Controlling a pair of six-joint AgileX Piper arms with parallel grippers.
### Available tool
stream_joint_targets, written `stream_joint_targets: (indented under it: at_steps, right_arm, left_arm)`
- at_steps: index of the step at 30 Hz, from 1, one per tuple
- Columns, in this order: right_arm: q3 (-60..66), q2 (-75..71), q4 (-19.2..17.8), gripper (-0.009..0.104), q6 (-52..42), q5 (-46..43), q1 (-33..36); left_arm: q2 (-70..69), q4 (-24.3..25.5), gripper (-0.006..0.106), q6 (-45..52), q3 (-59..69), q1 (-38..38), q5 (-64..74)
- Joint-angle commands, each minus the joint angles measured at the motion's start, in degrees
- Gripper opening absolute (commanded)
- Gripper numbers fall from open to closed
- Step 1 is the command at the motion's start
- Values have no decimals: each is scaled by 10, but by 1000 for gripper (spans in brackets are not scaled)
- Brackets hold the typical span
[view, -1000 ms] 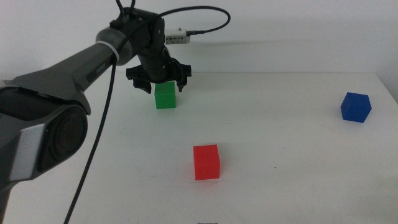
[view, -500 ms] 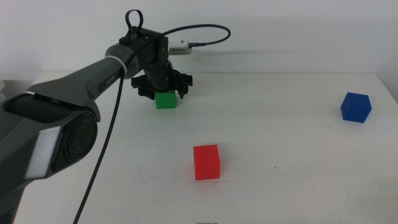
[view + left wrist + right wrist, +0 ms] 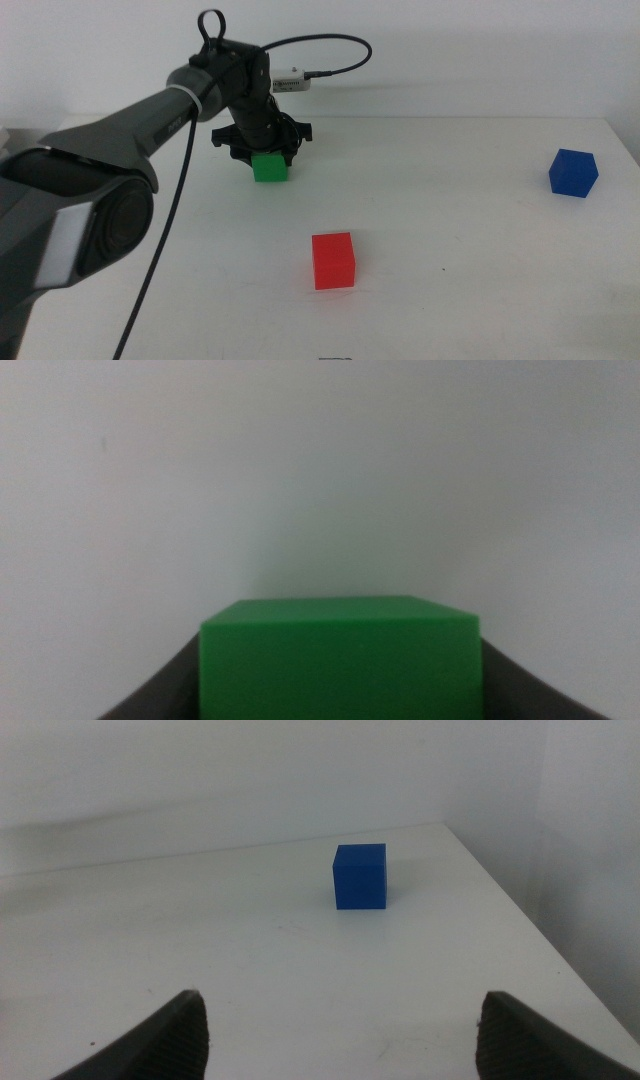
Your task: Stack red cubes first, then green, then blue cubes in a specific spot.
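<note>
The left gripper [image 3: 267, 150] straddles the matte green cube [image 3: 269, 167] at the table's [image 3: 470, 290] far left, one dark jaw flanking each side; they have closed on it. Since a second ago it has descended from above the cube. The right gripper [image 3: 340, 1055] waits spread wide, facing the square-edged blue cube [image 3: 360, 876]; the red cube [image 3: 333, 260] sits mid-table.

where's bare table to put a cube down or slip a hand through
Widest bare stretch: between the red cube and blue cube. Also bare: nearer than the red cube. Crowded only at the far left, where the left claw straddles the green cube.
</note>
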Motion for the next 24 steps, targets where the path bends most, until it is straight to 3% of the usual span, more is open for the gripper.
stream_joint_targets:
  at_steps: [1, 6, 10, 12, 13, 16, 24]
  right_arm:
    - [-10, -13, -7, 71, -7, -44, -3]
    - [-10, -13, -7, 71, -7, -44, -3]
    - [-10, -13, -7, 71, -7, -44, -3]
    - [-10, -13, -7, 71, -7, -44, -3]
    - [-10, -13, -7, 71, -7, -44, -3]
    - [-10, -13, -7, 71, -7, -44, -3]
    - [-10, -13, -7, 71, -7, -44, -3]
  left_arm:
    - [-67, -18, 6, 6, -10, -1, 12]
    - [-149, -14, 8, 3, 93, -16, -31]
    - [-276, 9, 9, -48, 263, -38, -121]
    - [-331, 38, 9, -100, 336, -57, -156]
    - [-381, 84, 9, -163, 400, -83, -186]
    - [-417, 146, 9, -251, 444, -127, -178]
    - [-404, 221, 9, -412, 448, -241, -151]
